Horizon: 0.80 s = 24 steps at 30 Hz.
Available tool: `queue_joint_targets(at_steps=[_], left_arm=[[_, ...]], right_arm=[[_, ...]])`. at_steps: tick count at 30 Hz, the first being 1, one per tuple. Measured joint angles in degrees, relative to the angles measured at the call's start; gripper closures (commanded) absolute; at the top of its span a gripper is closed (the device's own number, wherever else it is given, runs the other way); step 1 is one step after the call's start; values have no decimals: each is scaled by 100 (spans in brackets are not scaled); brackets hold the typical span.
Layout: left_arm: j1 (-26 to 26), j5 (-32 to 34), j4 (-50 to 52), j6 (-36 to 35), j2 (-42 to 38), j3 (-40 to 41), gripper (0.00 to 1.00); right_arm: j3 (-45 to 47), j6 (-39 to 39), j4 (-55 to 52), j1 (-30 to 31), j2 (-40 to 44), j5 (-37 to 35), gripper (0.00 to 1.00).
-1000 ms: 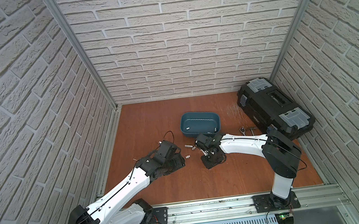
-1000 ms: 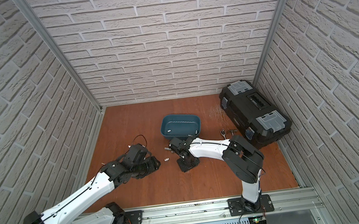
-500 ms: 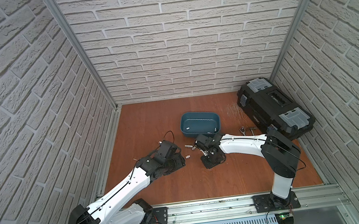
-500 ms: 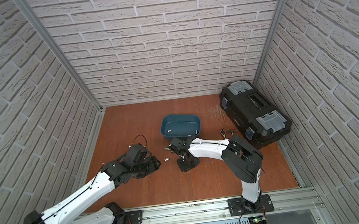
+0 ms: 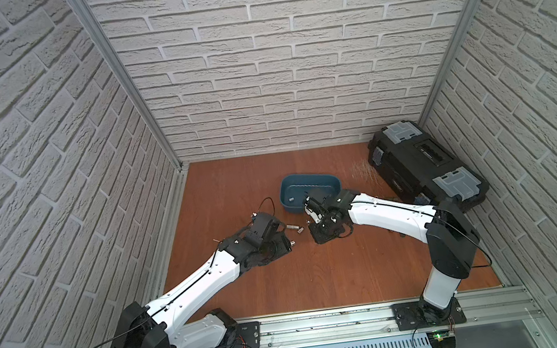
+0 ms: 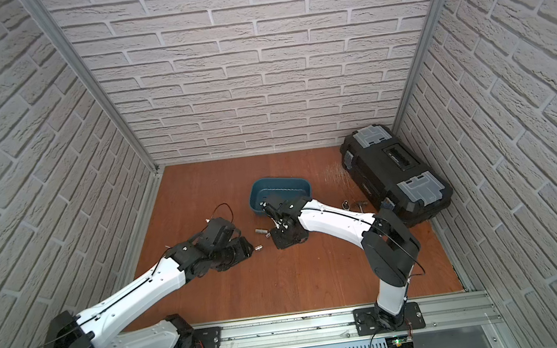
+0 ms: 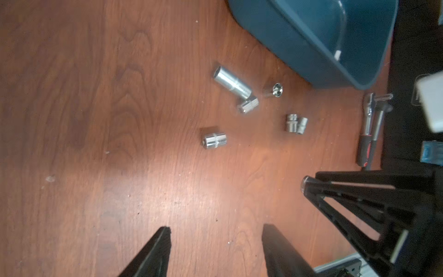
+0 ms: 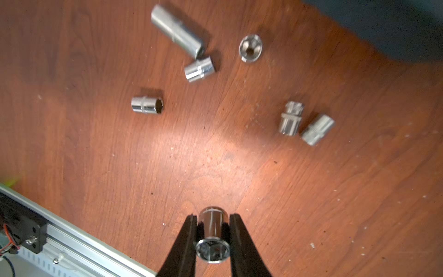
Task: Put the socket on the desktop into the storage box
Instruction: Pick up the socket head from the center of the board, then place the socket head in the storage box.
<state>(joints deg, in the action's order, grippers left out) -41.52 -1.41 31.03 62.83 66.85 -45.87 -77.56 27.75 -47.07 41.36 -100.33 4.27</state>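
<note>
- While a short chrome socket [image 8: 212, 239] is pinched between the nearly closed jaws of the right gripper [image 8: 212, 223], it is held just in front of the storage box [image 5: 288, 207], outside the near wall. It is lifted clear of the desktop [image 5: 320, 279].
- The socket is gripped across its round wall, and its hexagonal mouth is turned towards the wrist camera.
- Other sockets [image 8: 147, 104] are seen scattered on the wood between the held one and the box, among them a long socket [image 8: 177, 31] lying on its side.
- The left gripper [image 7: 215, 230] is held wide open and empty, low over the wood, farther from the box than the scattered pieces.
- The socket is judged to be solid steel: small but dense, rigid and not fragile.
- Its polished plating is likely to be slippery, and a round body like this can be expected to roll if it is let go on the flat wood.
- A hold is best taken across the cylinder wall at about mid-length, as is done here.
- A release is best made low over the open inside of the box, so that a bounce is avoided.
</note>
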Motion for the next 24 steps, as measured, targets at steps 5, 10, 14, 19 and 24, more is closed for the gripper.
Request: queue_joint_targets(at_steps=[5, 10, 14, 19, 24], left_arm=[[179, -17, -151, -15, 326, -402, 34], [323, -68, -236, -68, 647, -737, 34], [417, -138, -280, -133, 868, -901, 34], [472, -199, -313, -160, 1029, -938, 34], [498, -249, -319, -166, 1043, -938, 34]], right_arm=[[-553, -168, -177, -374, -37, 63, 74], [-1104, -293, -291, -743, -302, 140, 73], [-1589, -321, -352, -1062, -737, 210, 73], [-2173, -319, -417, -1368, -1397, 291, 73], [-2636, -310, -476, -1589, -2037, 358, 73]])
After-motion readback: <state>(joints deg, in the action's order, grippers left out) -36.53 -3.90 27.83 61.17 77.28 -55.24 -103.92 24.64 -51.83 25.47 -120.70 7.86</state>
